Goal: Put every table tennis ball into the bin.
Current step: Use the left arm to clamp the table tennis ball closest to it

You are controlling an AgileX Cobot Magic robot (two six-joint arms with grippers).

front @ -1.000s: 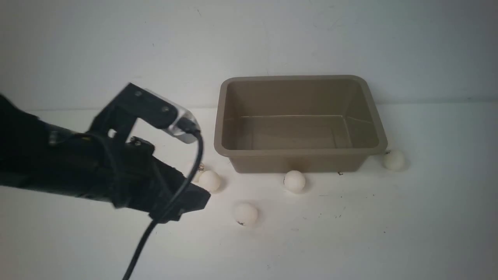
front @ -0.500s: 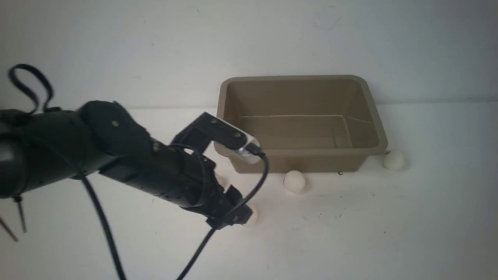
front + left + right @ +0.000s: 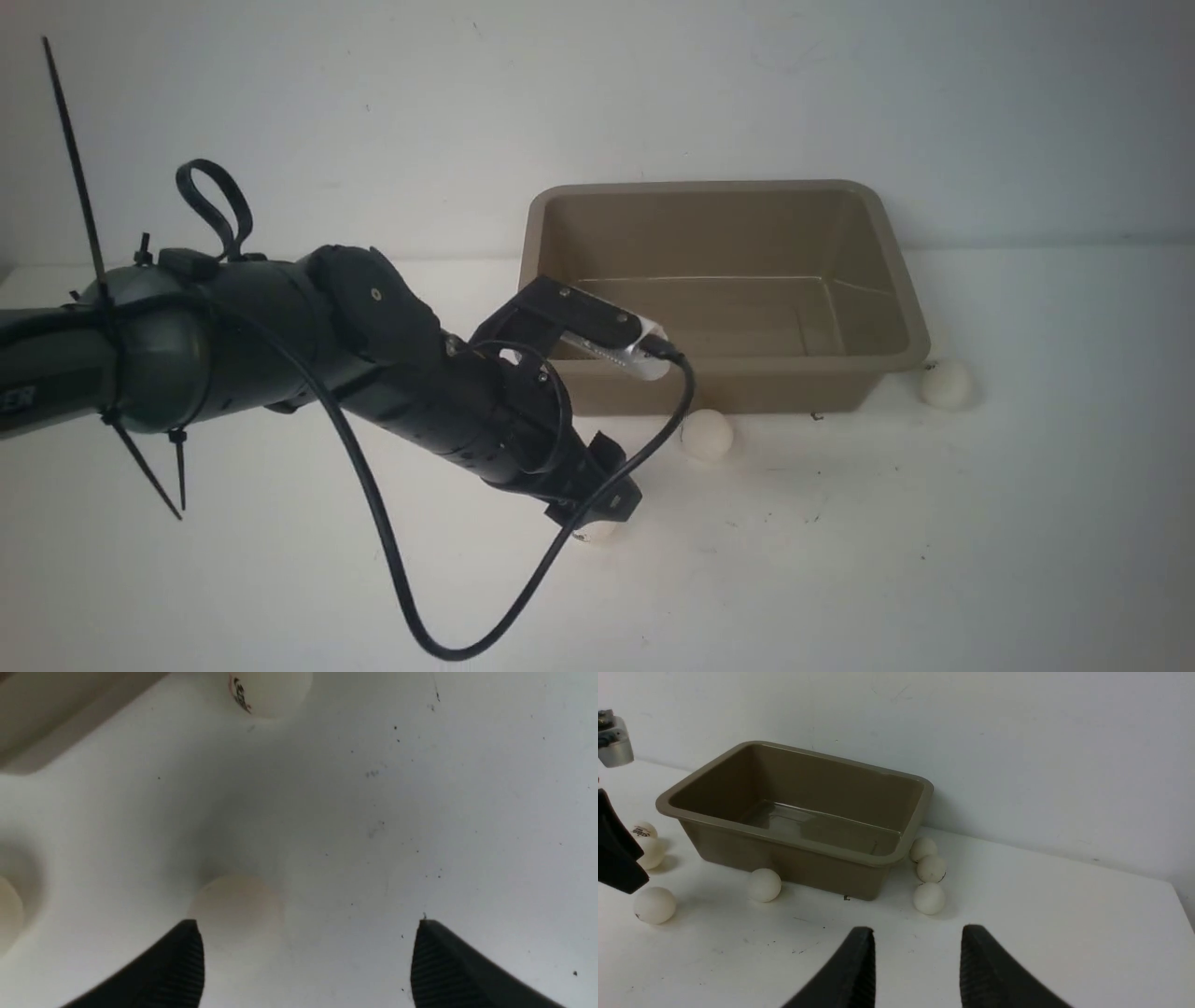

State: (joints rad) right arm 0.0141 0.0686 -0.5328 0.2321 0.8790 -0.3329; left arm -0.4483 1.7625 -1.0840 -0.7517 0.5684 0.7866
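The taupe bin (image 3: 728,369) stands empty at the back of the white table. Table tennis balls lie around it: one (image 3: 707,434) before its front wall, one (image 3: 946,383) at its right corner. My left gripper (image 3: 602,499) hangs open just over a third ball (image 3: 597,533), which shows in the left wrist view as a ball (image 3: 236,905) close to one finger (image 3: 184,961), not gripped. My right gripper (image 3: 919,929) is open and empty, well back from the bin (image 3: 784,837). It sees three balls (image 3: 928,898) by the bin's end.
A logo ball (image 3: 268,690) lies beyond the open left jaws, near the bin's corner (image 3: 56,714). Two more balls (image 3: 649,854) sit at the bin's left end, behind the left arm in the front view. The arm's black cable (image 3: 401,579) loops down to the table.
My left arm has swung right and forward, from the table's left side to over the ball in front of the bin, and its jaws have spread wider. The balls have not moved.
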